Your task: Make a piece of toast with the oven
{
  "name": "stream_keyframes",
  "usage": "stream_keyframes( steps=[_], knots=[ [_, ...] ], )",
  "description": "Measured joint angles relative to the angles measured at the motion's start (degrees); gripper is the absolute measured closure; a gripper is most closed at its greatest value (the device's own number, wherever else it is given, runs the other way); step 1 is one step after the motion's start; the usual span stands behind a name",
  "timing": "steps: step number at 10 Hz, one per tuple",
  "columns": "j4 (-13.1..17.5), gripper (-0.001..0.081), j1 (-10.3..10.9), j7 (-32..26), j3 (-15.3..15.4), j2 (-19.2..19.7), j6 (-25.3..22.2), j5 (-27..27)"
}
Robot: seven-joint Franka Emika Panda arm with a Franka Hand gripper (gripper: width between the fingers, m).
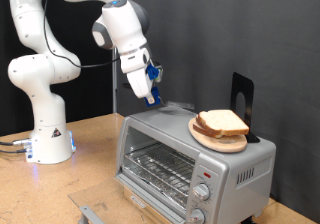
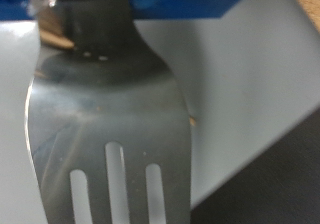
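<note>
spatula (image 2: pixel 110 134) in tool (image 1: pixel 152 92) (fingers hidden) | above oven (image 1: pixel 190 159) | toast (image 1: pixel 222 122) plated

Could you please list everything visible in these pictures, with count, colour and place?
oven: one, silver, glass door open, at the exterior view's bottom right.
wooden plate: one, light brown, on the oven's top.
piece of toast: pale bread with brown crust, on the plate; may be more than one slice.
black stand: one, behind the plate.
spatula: one, metal, slotted, filling the wrist view.
table: one, wooden.
gripper: one, blue-fingered, above the oven's top, beside the plate.
</note>
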Motion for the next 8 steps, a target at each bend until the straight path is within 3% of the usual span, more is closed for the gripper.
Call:
stream_keyframes(
  steps=[2,4,6,8],
  knots=[
    [1.7,0.0321,-0.9,0.0,-1.2,-2.1,-5.4,-1.0],
    [1.0,0.0321,-0.8,-0.6,-1.1,-2.1,-3.5,0.1],
    [0.5,0.0321,-1.3,-2.0,-3.0,-2.2,-0.9,0.9],
    [0.3,0.0321,-3.6,-3.1,-5.9,-2.2,0.3,0.5]
  ],
)
